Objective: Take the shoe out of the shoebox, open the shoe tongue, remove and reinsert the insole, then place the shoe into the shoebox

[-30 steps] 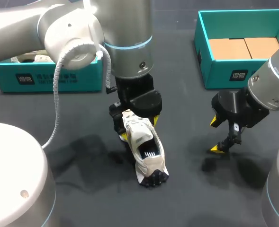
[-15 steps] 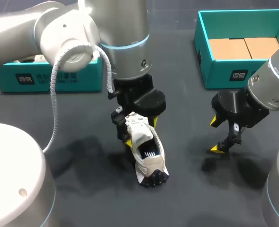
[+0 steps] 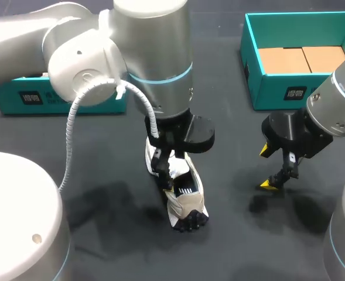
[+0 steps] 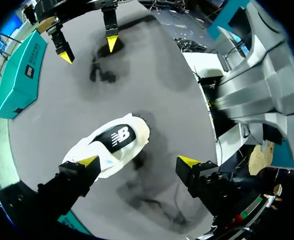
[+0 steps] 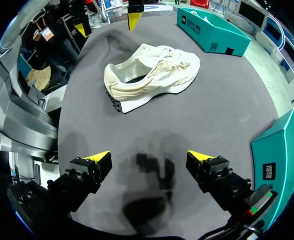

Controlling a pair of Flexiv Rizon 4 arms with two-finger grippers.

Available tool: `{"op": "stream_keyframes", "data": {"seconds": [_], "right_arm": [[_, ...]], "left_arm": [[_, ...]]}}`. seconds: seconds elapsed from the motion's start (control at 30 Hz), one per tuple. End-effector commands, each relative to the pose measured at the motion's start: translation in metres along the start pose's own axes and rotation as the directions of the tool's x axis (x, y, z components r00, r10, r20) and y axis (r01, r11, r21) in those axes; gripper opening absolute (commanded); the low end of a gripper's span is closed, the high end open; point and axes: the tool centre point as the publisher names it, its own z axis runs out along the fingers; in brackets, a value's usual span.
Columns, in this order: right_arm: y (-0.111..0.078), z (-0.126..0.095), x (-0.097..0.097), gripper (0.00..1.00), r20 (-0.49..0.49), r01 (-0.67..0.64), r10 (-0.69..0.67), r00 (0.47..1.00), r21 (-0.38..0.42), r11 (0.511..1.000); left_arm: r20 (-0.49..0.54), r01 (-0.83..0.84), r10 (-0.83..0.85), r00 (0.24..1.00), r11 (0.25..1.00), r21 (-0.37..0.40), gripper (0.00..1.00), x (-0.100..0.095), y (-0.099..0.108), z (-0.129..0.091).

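Shoe [image 3: 184,196] out of shoebox [image 3: 277,91], lying on counter [image 3: 119,246]; insole [image 4: 114,138] inside, removal apparently pending. Left pincer [image 4: 138,161] spread wide over shoe, right pincer [image 5: 151,156] beside shoe, open; both empty.

Dark grey matte table [image 3: 110,249], soft shadows

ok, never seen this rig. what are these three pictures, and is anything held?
Robot with a left arm and right arm at a dark table. The wide picture looks down from above and behind; the two round ones come from a camera on each wrist, looking out along its yellow-tipped fingers. On the table sits a pale shoe, plus two teal boxes at the far edge: the left box and the cardboard-lined right box. The left gripper hangs over the shoe, open, one tip close by it. The right gripper hovers over bare table, also open. Nothing is held.
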Motion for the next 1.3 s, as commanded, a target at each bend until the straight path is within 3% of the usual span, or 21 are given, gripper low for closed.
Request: {"op": "stream_keyframes", "data": {"seconds": [0.03,0.53,1.0,1.3], "right_arm": [[-0.001,0.001,0.002,1.0,0.004,0.0,0.0,1.0,0.0,1.0],[-0.001,0.001,0.002,1.0,0.004,0.0,0.0,1.0,0.0,1.0],[-0.001,0.001,0.002,1.0,0.004,0.0,0.0,1.0,0.0,1.0],[-0.001,0.001,0.002,1.0,0.004,0.0,0.0,1.0,0.0,1.0]], "left_arm": [[-0.004,0.178,-0.178,0.984,0.984,0.006,1.0,0.003,-0.013,0.015],[0.101,0.459,-0.457,0.884,0.888,-0.006,1.0,0.021,-0.04,0.052],[0.044,0.5,-0.499,0.865,0.866,0.006,1.0,0.006,-0.044,0.083],[0.046,0.531,-0.53,0.846,0.847,-0.008,1.0,0.01,-0.047,0.106]]}}
